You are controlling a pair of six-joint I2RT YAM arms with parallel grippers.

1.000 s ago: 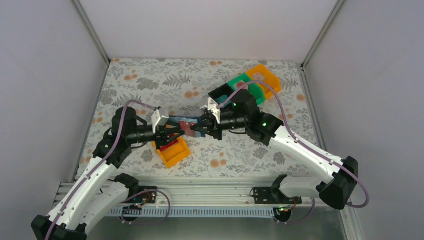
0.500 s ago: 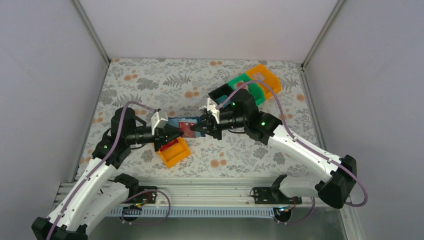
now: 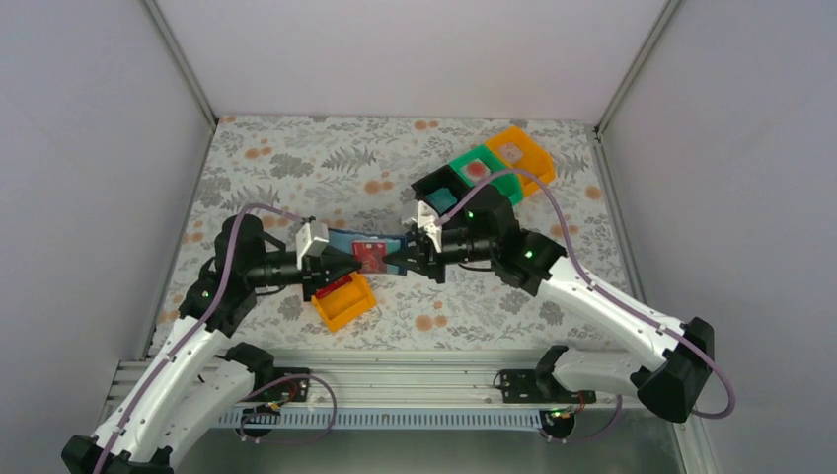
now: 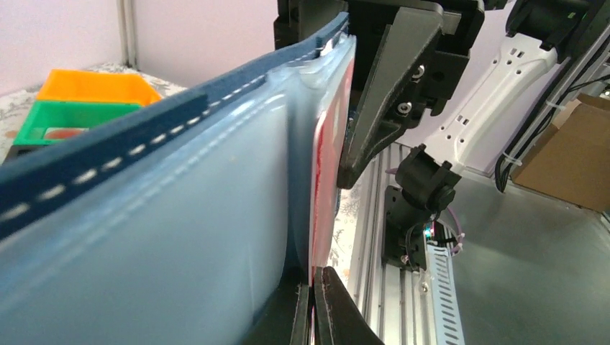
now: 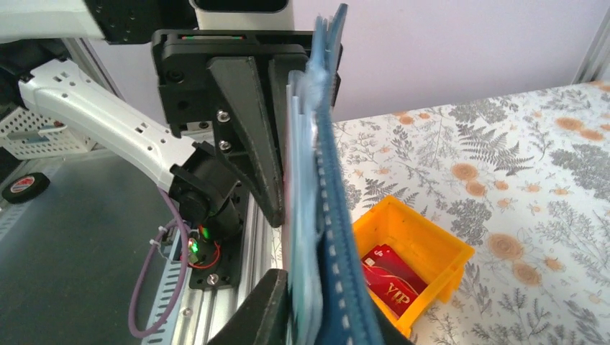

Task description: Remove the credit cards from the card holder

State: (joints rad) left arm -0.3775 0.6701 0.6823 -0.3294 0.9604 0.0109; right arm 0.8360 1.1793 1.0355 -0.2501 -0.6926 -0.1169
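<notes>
left claw (image 3: 352,265) has closed, shut on an edge of the red credit card (image 3: 370,257) — stiff, slick, so pinch deep. right claw (image 3: 392,260) pinches the floppy card holder (image 3: 341,239), aloft just beyond the orange bin (image 3: 343,306).

I log a floral table cover (image 3: 296,158) over the whole work surface, with a near orange bin (image 3: 345,312) just behind the aluminium rail (image 3: 415,380). At the back right sits a diagonal row: black bin (image 3: 422,186), green bin (image 3: 464,155) and far orange bin (image 3: 541,166), side by side. Off the table I see a cardboard box (image 4: 568,151) — and, on the other side, a white basket (image 5: 36,133) with a black tape roll (image 5: 25,187) near it.
</notes>
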